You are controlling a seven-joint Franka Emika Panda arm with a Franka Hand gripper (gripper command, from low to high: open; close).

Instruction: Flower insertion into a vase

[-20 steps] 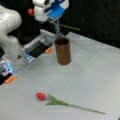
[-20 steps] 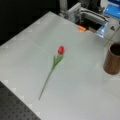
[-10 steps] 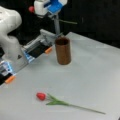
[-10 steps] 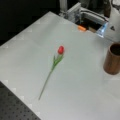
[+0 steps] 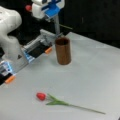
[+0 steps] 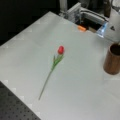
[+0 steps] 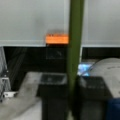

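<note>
Surface: grey-white table [image 5: 95, 75], dark backdrop behind it in both front views.
Vase: brown cylinder [image 5: 63, 50], upright, open top, near a front view's top centre; in a front view [image 6: 113, 59] it sits at the right edge.
Tulip on table: red-headed flower [image 5: 65, 101] lies flat near a front view's bottom, head to the left, stem running right; well apart from the vase. Also seen in a front view [image 6: 54, 65], head up, stem slanting down-left.
Gripper: white and blue [image 5: 57, 18], up at a front view's top, above and just behind the vase rim.
Gripper state: jaws closed on a green stem [image 7: 74, 50]; wrist view shows the stem running straight down between the two dark fingers [image 7: 53, 95].
Held stem: thin green line pokes out to the right [image 5: 65, 26] behind the finger, above the vase.
Arm: white Panda body [image 5: 10, 32] at a front view's left.
Extras: orange tabs [image 5: 48, 50] on the fixture beside the arm base.
</note>
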